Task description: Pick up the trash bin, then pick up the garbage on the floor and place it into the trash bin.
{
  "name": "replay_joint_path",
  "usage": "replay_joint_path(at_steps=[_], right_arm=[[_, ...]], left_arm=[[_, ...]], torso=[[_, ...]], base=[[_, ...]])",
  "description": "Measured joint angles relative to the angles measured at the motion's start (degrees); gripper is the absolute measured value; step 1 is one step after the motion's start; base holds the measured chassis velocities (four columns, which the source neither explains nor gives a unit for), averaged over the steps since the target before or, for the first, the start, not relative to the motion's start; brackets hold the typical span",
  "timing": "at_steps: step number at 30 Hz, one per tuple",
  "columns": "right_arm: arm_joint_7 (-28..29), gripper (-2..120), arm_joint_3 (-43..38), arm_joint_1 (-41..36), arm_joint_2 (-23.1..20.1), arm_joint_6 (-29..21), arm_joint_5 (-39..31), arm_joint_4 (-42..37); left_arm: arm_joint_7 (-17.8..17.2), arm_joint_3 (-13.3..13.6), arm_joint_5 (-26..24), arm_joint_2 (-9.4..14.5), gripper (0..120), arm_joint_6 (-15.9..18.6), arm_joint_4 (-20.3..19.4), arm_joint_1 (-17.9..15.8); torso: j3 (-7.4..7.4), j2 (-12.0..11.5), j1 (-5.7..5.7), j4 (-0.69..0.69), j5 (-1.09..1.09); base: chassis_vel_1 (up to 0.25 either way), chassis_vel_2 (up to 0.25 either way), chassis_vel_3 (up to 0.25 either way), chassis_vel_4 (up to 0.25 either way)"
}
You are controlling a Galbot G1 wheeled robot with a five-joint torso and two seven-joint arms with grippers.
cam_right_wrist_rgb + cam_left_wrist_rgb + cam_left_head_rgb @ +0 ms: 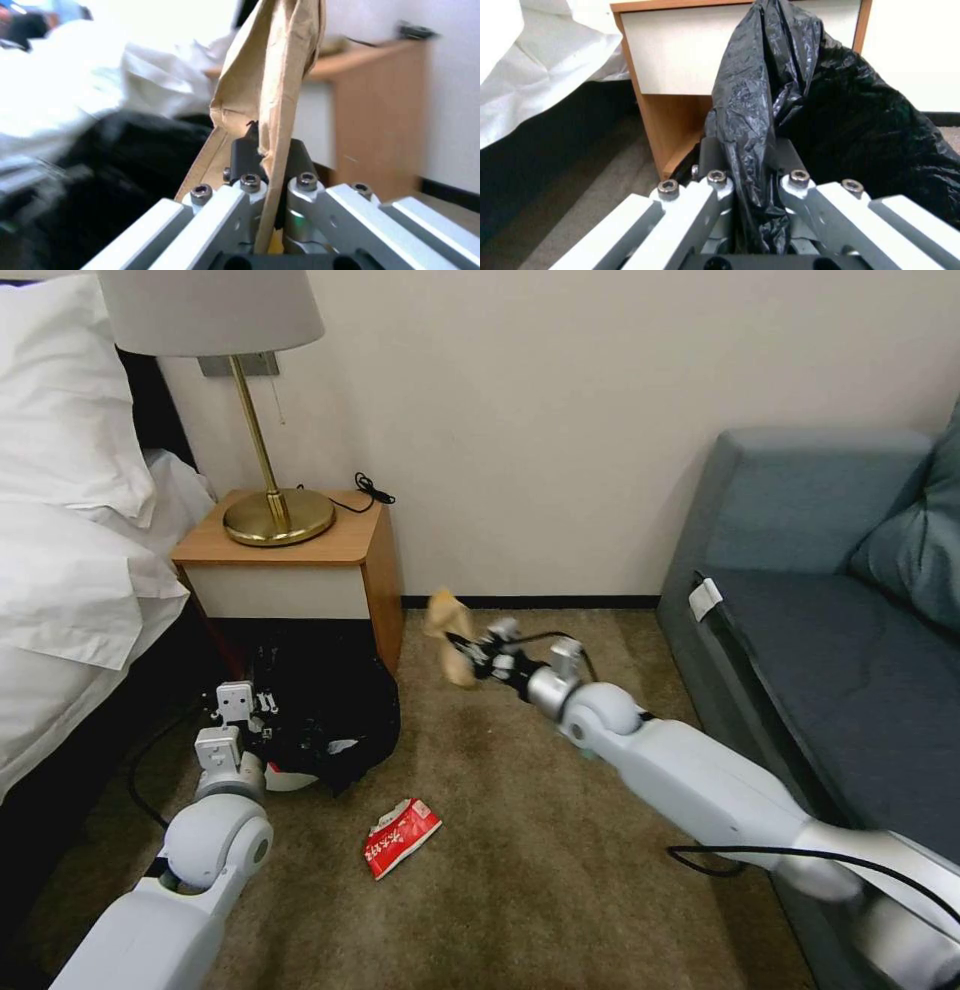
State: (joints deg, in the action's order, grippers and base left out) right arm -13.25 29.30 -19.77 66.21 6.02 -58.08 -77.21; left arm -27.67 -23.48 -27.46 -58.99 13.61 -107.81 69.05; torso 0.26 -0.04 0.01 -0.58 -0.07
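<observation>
Left gripper (750, 165) pinches the bin's (325, 710) liner beside the nightstand (300, 560) to steady it; right gripper (267, 157) clamps the paper bag (272, 71), right of the nightstand, for dropping in

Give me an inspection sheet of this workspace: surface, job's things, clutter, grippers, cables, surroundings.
Surface: brown carpet, bare apart from the litter.
Job's things: trash bin with black bag over its rim, beside the nightstand; tan paper bag held above the floor; red-and-white packet lying on the carpet.
Clutter: nothing seen.
Grippers: left gripper shut on the bin's black bag at the rim; right gripper shut on the paper bag, to the right of the bin.
Cables: black cable on the floor by the left arm; black cable along the right arm; lamp cord on the nightstand.
Surroundings: bed, brass lamp, blue sofa, white wall.
</observation>
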Motion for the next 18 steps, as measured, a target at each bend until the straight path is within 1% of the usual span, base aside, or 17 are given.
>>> replay_joint_path(at_steps=[1, 2, 3, 6, 9, 10, 12, 13, 14, 18], right_arm=[[-0.7, 0, 0.4, 0.2, 1.0, 0.7, -0.4, -0.2], [-0.7, 0, 0.4, 0.2, 1.0, 0.7, -0.4, -0.2], [-2.0, 0, 1.0, 0.4, 2.2, 1.6, -0.7, -0.4], [-3.3, 0, 1.5, 0.4, 3.5, 2.5, -0.9, -0.4], [-5.0, 0, 1.9, -0.3, 5.9, 4.0, -0.9, -0.3], [-5.0, 0, 1.9, -0.3, 5.9, 4.0, -0.9, -0.3], [-6.9, 0, 2.0, -1.1, 8.4, 5.8, -0.8, 0.6], [-6.9, 0, 2.0, -1.1, 8.4, 5.8, -0.8, 0.6], [-7.8, 0, 2.2, -1.4, 9.6, 6.4, -0.4, 1.1], [-8.6, 0, 2.5, -1.6, 10.8, 6.9, 0.3, 1.9]], left_arm=[[-0.1, 0.0, -0.4, -0.1, 6, 0.0, -0.1, 0.0], [-0.1, 0.0, -0.4, -0.1, 6, 0.0, -0.1, 0.0], [-0.4, 0.0, -0.8, -0.2, 6, 0.0, -0.3, -0.1], [-0.6, 0.0, -1.1, -0.4, 6, 0.0, -0.4, -0.1], [-0.9, 0.3, -1.7, -0.9, 6, 0.1, -0.6, -0.2], [-0.9, 0.3, -1.7, -0.9, 6, 0.1, -0.6, -0.2], [-1.4, 0.7, -2.5, -1.5, 6, 0.3, -0.7, -0.4], [-1.4, 0.7, -2.5, -1.5, 6, 0.3, -0.7, -0.4], [-1.6, 1.0, -2.9, -1.9, 6, 0.5, -0.9, -0.4], [-1.8, 1.2, -3.1, -2.1, 6, 0.7, -1.1, -0.4]], torso=[[0.0, 0.0, 0.0, -0.01, -0.01], [0.0, 0.0, 0.0, -0.01, -0.01], [0.0, 0.0, 0.0, -0.03, 0.0], [0.0, 0.0, 0.0, -0.03, 0.0], [0.0, 0.0, 0.0, -0.02, 0.01], [0.0, 0.0, 0.0, -0.02, 0.01], [0.0, 0.0, 0.0, -0.03, 0.01], [0.0, 0.0, 0.0, -0.03, 0.01], [0.0, 0.0, 0.0, -0.02, 0.01], [0.0, 0.0, 0.0, -0.02, 0.0]], base=[[0.0, 0.0, 0.0, 0.0], [0.0, 0.0, 0.0, 0.0], [0.0, 0.0, 0.0, 0.0], [0.0, 0.0, 0.0, 0.0], [0.0, 0.0, 0.0, 0.0], [0.0, 0.0, 0.0, 0.0], [0.0, 0.0, 0.0, 0.0], [0.0, 0.0, 0.0, 0.0], [0.0, 0.0, 0.0, 0.0], [0.0, 0.0, 0.0, 0.0]])
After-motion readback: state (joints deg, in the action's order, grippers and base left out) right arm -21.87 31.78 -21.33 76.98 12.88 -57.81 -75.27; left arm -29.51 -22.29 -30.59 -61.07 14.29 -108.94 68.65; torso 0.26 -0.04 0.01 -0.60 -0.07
